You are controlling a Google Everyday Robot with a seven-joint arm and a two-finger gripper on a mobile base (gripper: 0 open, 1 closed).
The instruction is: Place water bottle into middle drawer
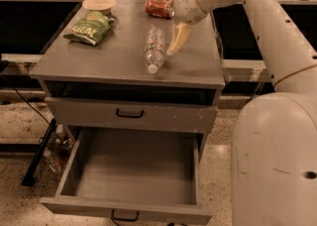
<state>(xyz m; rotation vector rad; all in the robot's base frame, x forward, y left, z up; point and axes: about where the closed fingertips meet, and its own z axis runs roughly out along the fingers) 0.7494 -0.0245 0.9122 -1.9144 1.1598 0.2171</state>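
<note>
Just one pincer (168,24) beside one water bottle (153,46), one middle drawer (133,173)

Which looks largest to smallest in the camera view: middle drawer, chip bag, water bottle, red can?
Largest first: middle drawer, chip bag, water bottle, red can. Bag and bottle are close; the can lies farther back. The tool hovers beside the bottle.

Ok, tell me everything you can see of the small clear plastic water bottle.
The small clear plastic water bottle lies on its side on the grey cabinet top, white cap toward the front edge, pale label band around its ribbed middle. The pale gripper hangs just right of it in the picture; contact cannot be told.
</note>
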